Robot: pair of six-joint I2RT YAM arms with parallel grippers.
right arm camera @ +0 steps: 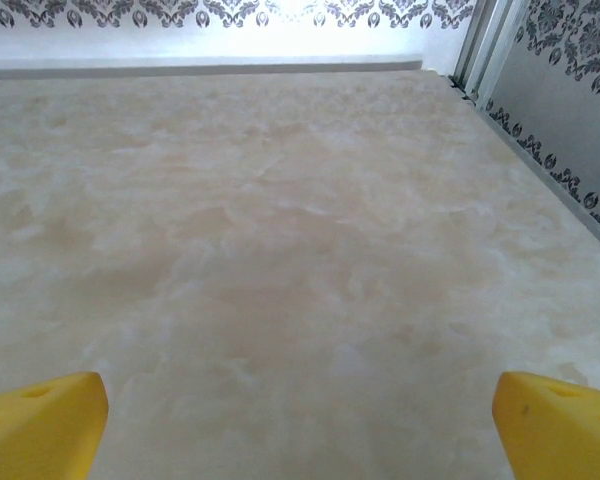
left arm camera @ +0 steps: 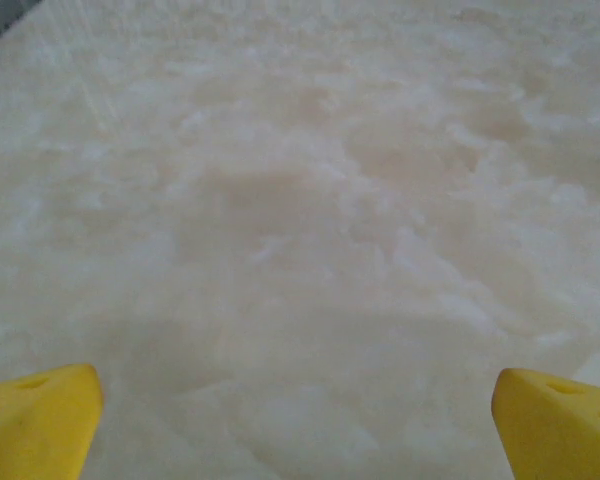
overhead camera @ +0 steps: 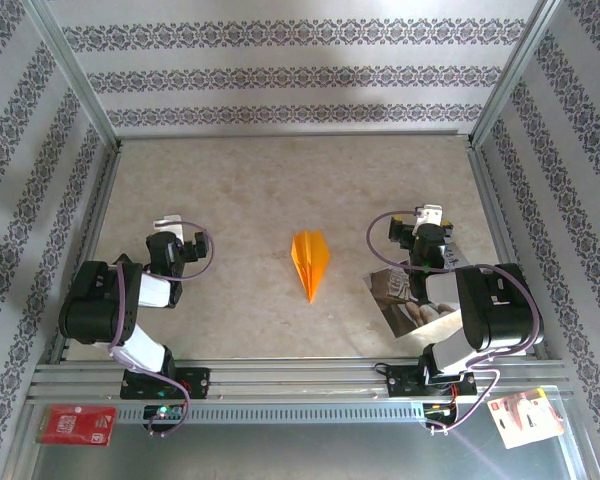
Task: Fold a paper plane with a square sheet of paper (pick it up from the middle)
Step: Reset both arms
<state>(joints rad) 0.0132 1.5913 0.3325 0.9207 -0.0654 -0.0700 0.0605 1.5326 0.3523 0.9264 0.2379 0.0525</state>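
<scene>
The square sheet of paper, bright orange, lies folded as a narrow pointed paper plane in the middle of the table, its tip toward the near edge. My left gripper rests well to the left of it, pulled back over the table. In the left wrist view the left gripper stands open, yellow fingertips wide apart over bare tabletop. My right gripper sits to the plane's right. In its own wrist view the right gripper is open too, with nothing between the yellow pads.
A glossy grey-brown photo sheet lies by the right arm's base. A red card and a white-and-red card sit on the front rail. Patterned walls and metal posts enclose the beige table.
</scene>
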